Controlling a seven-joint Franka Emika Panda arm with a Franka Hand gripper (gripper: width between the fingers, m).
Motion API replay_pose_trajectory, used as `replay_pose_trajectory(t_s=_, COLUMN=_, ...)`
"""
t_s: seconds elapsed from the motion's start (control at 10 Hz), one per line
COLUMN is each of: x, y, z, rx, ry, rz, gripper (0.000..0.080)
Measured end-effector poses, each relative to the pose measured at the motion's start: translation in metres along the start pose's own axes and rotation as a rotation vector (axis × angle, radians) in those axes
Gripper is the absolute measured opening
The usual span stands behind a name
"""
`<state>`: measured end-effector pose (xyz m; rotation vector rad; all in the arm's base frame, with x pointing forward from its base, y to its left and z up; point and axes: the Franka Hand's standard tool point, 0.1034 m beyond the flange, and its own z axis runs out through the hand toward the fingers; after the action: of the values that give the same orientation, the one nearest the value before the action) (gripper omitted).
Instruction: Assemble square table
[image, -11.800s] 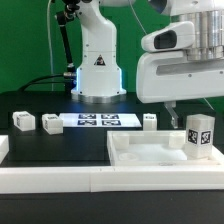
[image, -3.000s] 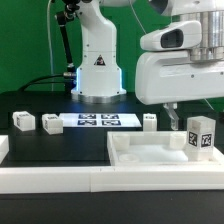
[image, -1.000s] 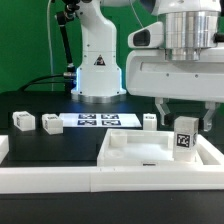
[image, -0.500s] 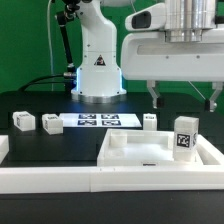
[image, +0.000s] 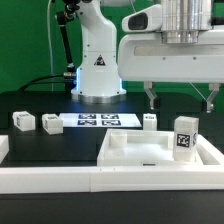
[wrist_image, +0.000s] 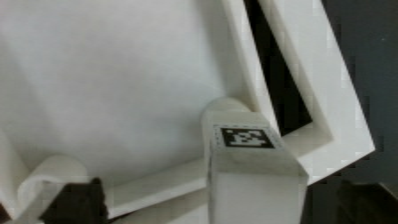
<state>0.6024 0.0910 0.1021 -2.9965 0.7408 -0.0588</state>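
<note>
since a second ago the gripper (image: 180, 102) has lifted clear of the upright leg (image: 183, 137), its fingers wide apart and holding nothing. its upper body is cut off. four legs in all: that one stands on the single square tabletop (image: 140, 153) at right, and three loose legs (image: 22, 121) (image: 50, 124) (image: 149, 122) lie on the black table (image: 60, 150). a green backdrop (image: 20, 40) hangs behind.

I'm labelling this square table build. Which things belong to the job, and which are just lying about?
Job: tabletop slab; leg standing on it; three loose legs; open gripper above.
Lying about: marker board; white barrier rail.
</note>
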Motion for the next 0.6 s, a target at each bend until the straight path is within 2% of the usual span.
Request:
replay_pose_trajectory(t_s=0.2, x=-0.003, y=0.0, z=-0.001, rx=0.0, ry=-0.002, rz=-0.084, gripper=0.0649)
replay_pose_trajectory(t_s=0.5, x=-0.008, y=0.029, z=-0.003, rx=0.004, ry=-0.021, rz=-0.256, gripper=0.0649)
replay_pose_trajectory(t_s=0.6, x=-0.009, y=0.029, z=-0.002, rx=0.004, ry=-0.022, rz=-0.245, gripper=0.0649)
